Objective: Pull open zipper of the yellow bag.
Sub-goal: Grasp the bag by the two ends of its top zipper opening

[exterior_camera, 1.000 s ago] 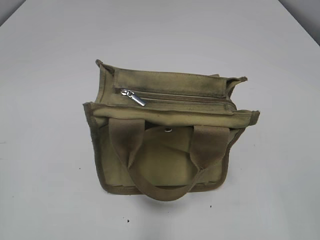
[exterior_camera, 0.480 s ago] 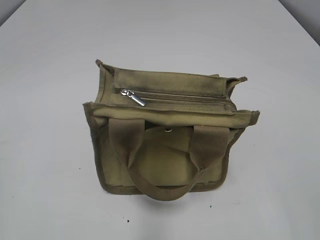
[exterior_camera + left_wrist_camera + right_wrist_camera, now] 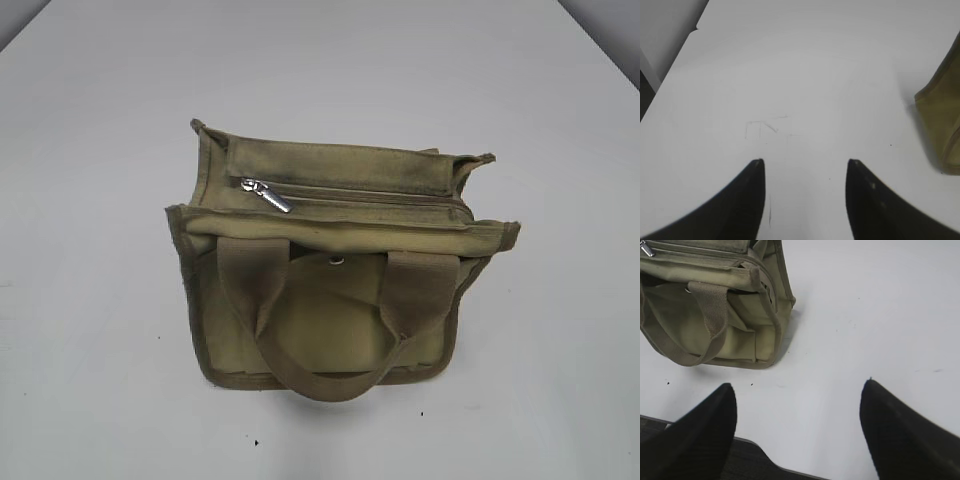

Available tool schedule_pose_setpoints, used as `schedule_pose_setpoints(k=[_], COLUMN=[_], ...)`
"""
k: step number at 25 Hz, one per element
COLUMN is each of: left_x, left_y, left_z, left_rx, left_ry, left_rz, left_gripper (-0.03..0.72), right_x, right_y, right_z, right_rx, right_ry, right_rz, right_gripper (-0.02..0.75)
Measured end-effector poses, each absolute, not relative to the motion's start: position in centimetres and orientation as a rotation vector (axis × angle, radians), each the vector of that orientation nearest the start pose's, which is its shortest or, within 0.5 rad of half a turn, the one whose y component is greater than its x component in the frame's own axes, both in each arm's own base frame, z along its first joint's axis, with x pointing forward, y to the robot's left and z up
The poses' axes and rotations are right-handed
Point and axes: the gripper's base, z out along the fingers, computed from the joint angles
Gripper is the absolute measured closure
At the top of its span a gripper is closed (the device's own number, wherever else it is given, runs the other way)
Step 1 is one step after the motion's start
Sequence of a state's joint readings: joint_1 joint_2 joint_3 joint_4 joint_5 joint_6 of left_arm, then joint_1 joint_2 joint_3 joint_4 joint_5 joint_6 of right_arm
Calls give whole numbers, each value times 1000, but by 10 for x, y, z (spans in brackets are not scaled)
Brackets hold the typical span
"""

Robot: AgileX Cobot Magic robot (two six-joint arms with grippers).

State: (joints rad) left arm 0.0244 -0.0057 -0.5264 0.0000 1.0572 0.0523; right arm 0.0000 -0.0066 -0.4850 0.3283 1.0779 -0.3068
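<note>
In the exterior view the bag (image 3: 335,265) is sitting near the middle of the white desk (image 3: 100,380), its zipper (image 3: 350,192) running across the top, fully zipped, with the silver pull tab (image 3: 268,196) lying at the left end; a snap button (image 3: 337,261) is showing on the front pocket between the two handles, and no arm is appearing here. In the left wrist view the left fingers (image 3: 805,162) are standing released over bare desk, holding nothing, with only a corner of the bag peeking in at the right edge, well apart; faint pencil marks (image 3: 765,127) are showing on the desk, not readable. In the right wrist view the right fingers (image 3: 797,385) are spread wide and empty near the desk's edge, the bag lying ahead to their left, its tab just showing at the top left corner. No brand or label is showing on the bag.
</note>
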Motion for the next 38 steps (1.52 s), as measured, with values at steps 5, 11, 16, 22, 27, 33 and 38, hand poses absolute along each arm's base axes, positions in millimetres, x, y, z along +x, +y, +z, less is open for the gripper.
schedule_pose_setpoints(k=[5, 11, 16, 22, 27, 33, 38], left_x=[-9, 21, 72, 150, 212, 256, 275], left_y=[-2, -13, -21, -42, -72, -114, -137], left_z=[290, 323, 348, 368, 349, 313, 287], left_rx=[33, -12, -54, 22, 105, 157, 189], left_ry=[1965, 1772, 1810, 2042, 2296, 2472, 2577], left_rz=[15, -194, -384, -649, -858, -1011, -1057], left_gripper=[310, 316, 316, 316, 316, 317, 317], right_x=[-7, 22, 51, 101, 156, 208, 237], right_y=[26, 24, 25, 40, 67, 115, 156], right_z=[276, 290, 309, 331, 335, 317, 302], right_rx=[-315, -238, -273, -554, -819, -1083, -1196], right_ry=[2000, 2017, 1996, 2053, 2107, 2064, 2043], right_rz=[214, 233, 253, 230, 226, 223, 247], right_gripper=[144, 144, 144, 144, 144, 220, 276])
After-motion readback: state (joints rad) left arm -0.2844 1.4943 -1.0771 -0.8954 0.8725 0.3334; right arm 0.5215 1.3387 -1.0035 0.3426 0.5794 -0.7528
